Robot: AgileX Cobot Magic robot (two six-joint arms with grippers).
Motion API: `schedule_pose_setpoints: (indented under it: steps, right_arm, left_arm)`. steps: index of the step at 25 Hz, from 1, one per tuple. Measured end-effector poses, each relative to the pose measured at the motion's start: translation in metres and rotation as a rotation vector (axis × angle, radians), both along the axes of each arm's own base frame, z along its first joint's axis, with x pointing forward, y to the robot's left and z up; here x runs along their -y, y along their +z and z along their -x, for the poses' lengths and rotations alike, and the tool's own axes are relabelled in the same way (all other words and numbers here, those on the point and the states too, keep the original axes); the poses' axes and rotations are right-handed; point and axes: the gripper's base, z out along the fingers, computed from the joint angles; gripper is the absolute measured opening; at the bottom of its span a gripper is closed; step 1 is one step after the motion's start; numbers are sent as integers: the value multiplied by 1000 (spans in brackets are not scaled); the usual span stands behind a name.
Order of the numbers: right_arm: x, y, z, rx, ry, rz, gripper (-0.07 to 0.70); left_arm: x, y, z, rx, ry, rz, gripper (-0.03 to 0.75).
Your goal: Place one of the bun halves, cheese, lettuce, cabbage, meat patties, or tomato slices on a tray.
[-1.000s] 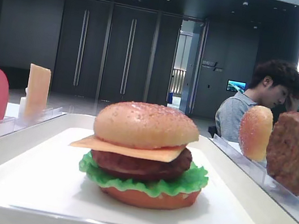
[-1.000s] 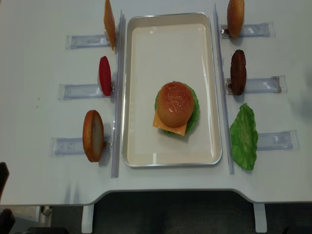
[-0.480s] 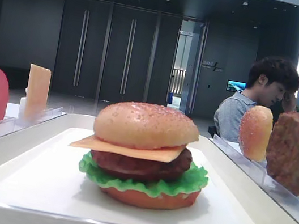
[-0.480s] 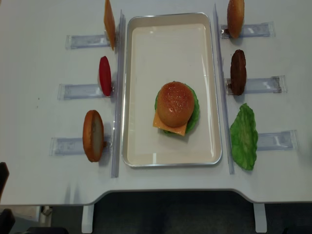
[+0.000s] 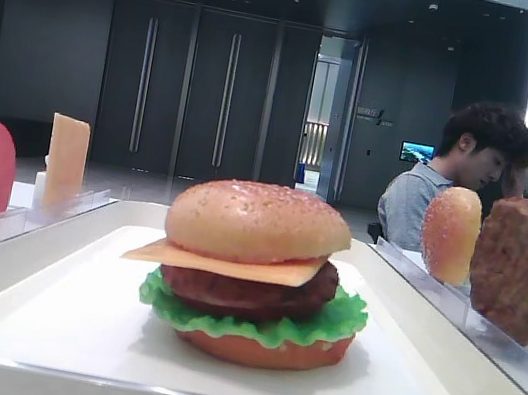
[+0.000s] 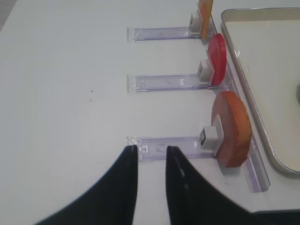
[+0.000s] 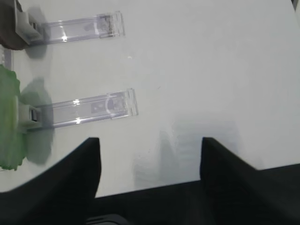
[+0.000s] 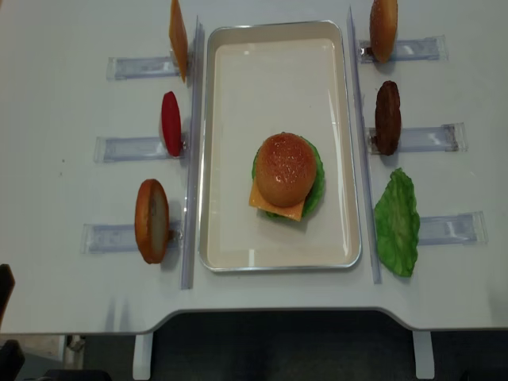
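Observation:
On the white tray [image 8: 270, 79] stands a stacked burger: speckled bun half [image 8: 285, 168] over cheese [image 8: 274, 205], a meat patty [image 5: 248, 291] and lettuce [image 5: 253, 325]. Left racks hold a cheese slice [image 8: 178, 38], a tomato slice [image 8: 171, 123] and a bun half [image 6: 230, 129]. Right racks hold a bun half [image 8: 383, 29], a meat patty [image 8: 387, 117] and a lettuce leaf [image 8: 397, 222]. Cabbage is out of view. My left gripper [image 6: 151, 149] hovers at the outer end of the nearest left rack, narrowly open and empty. My right gripper [image 7: 150, 140] is partly open over bare table, right of the lettuce leaf [image 7: 8, 122].
Clear slotted racks [image 8: 131, 147] [image 8: 444, 230] lie on both sides of the tray, with long clear strips [image 8: 190, 159] along its sides. The table's front edge [image 8: 254, 313] runs just below the tray. A seated person [image 5: 460, 175] is in the background.
Nothing on the table has moved and my left gripper holds still, but my right gripper has moved sideways. The person in the background shifts his head slightly.

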Motion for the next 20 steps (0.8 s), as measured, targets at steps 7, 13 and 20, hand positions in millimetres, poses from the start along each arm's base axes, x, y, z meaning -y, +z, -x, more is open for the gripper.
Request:
schedule_pose_setpoints:
  steps: [7, 13, 20]
  right_arm:
    - [-2, -6, 27, 122, 0, 10, 437]
    - [-4, -5, 44, 221, 0, 18, 437]
    - [-5, -7, 65, 344, 5, 33, 437]
  left_arm:
    - [0, 0, 0, 0, 0, 0, 159]
    - [0, 0, 0, 0, 0, 0, 159]
    - [0, 0, 0, 0, 0, 0, 159]
